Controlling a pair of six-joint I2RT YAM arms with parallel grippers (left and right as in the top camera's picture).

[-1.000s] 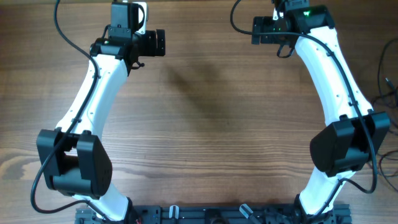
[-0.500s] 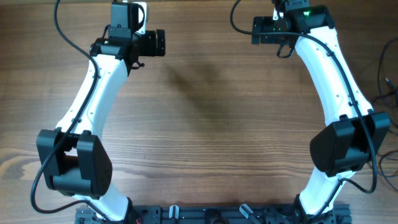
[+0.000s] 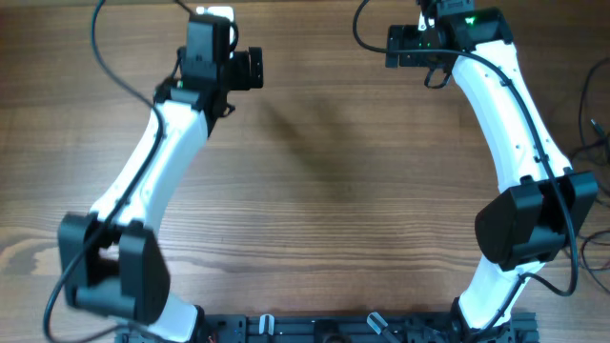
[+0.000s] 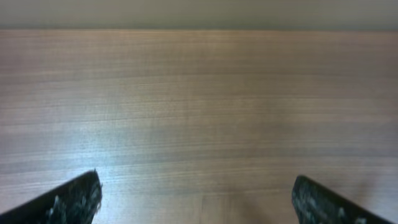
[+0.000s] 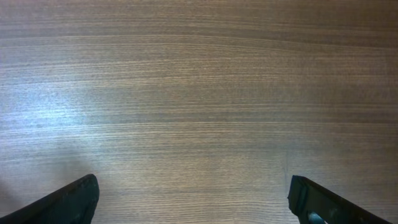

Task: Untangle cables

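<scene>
The brown wooden table (image 3: 324,191) fills every view. The left gripper (image 4: 196,190) and the right gripper (image 5: 193,190) both gape wide and hold nothing. Black cables run along both arms.

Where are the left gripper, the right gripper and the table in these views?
left gripper (image 4: 196,186): left wrist view, midway between its open fingertips.
right gripper (image 5: 193,185): right wrist view, midway between its open fingertips.
table (image 3: 324,181): overhead view, bare wood between the arms.
</scene>
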